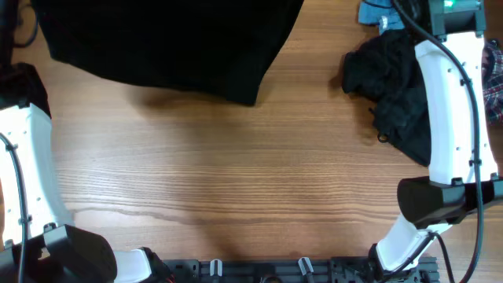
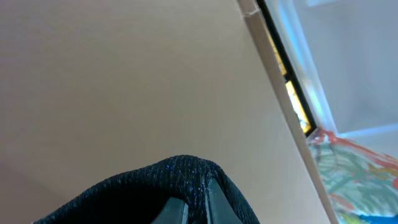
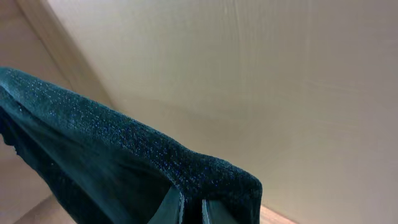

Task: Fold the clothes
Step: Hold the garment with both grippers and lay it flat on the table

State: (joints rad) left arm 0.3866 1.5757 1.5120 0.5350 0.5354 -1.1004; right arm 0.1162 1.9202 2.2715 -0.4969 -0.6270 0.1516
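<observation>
The left end effector [image 2: 196, 208] is pinched shut on a fold of the black garment [image 2: 155, 183], and the cloth bulges just over its fingertips. The right end effector [image 3: 191, 211] is also clamped on it, the fabric trailing off to its left. The garment's long axis runs side to side over the far part of the table [image 1: 236, 173]. Beside the right arm lie a black heap [image 1: 393, 86], teal cloth [image 1: 373, 12] and plaid [image 1: 493, 79].

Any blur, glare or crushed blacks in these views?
Overhead: sharp, black garment crushed to textureless black, soft shadow on the table under its edge. Left wrist: weave crisp, bright strip at right blown out. Right wrist: weave crisp, background soft, no glare.
</observation>
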